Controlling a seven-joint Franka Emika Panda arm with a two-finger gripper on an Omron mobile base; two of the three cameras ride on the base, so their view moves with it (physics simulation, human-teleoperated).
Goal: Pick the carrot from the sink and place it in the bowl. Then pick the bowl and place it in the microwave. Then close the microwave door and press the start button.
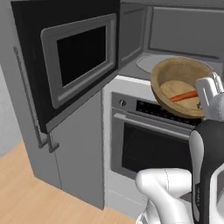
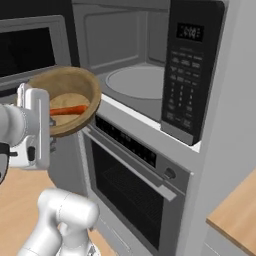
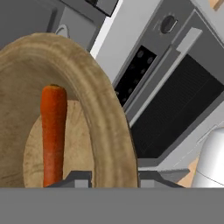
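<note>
My gripper (image 1: 204, 103) (image 2: 51, 121) (image 3: 111, 176) is shut on the near rim of the brown wooden bowl (image 1: 180, 70) (image 2: 75, 80) (image 3: 103, 109). It holds the bowl tilted in the air, in front of the oven's control strip and just below the microwave's opening. The orange carrot (image 1: 184, 96) (image 2: 68, 110) (image 3: 53, 131) lies inside the bowl on its tan floor. The microwave (image 1: 175, 35) (image 2: 125, 40) stands open, with its round turntable plate (image 1: 146, 63) (image 2: 135, 82) bare. The microwave door (image 1: 74, 61) (image 2: 30, 47) is swung wide to the left. The microwave's button panel (image 2: 186, 75) is on the right.
The built-in oven (image 1: 148, 144) (image 2: 135, 185) (image 3: 175, 100), with a bar handle and a knob, sits directly under the microwave. Grey cabinet fronts (image 1: 74, 153) flank it on the left. A wooden floor (image 1: 26, 192) lies below.
</note>
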